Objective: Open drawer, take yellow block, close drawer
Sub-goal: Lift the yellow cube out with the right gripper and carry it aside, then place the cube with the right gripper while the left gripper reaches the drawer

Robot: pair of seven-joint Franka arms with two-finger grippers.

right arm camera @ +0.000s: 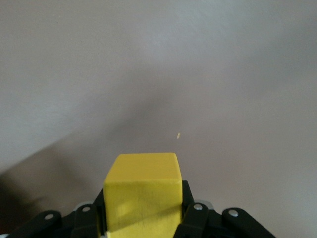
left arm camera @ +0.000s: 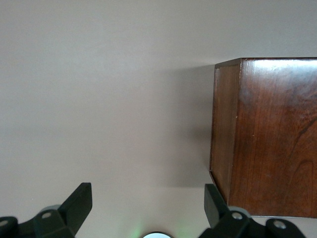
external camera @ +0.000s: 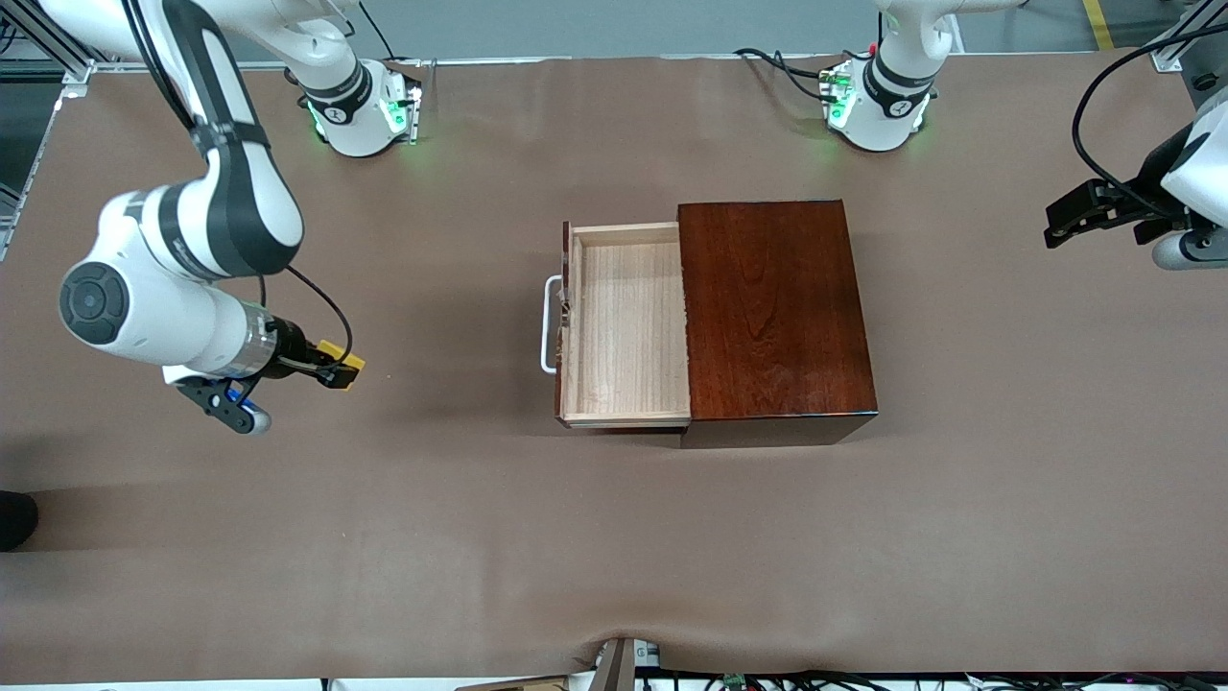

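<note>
The mahogany box [external camera: 777,312] stands mid-table with its drawer [external camera: 625,326] pulled out toward the right arm's end. The pale wood tray is empty and its white handle [external camera: 549,324] shows. My right gripper [external camera: 338,369] is shut on the yellow block [external camera: 343,359], over bare table toward the right arm's end, well clear of the drawer. The block fills the jaws in the right wrist view [right arm camera: 142,196]. My left gripper [external camera: 1060,223] is open and empty, waiting at the left arm's end. Its wrist view shows a corner of the box [left arm camera: 267,139].
Brown paper covers the table [external camera: 614,537]. The two arm bases [external camera: 360,106] stand along the table edge farthest from the front camera. Cables lie near the left arm's base [external camera: 878,101]. A dark object [external camera: 14,518] shows at the frame edge by the right arm's end.
</note>
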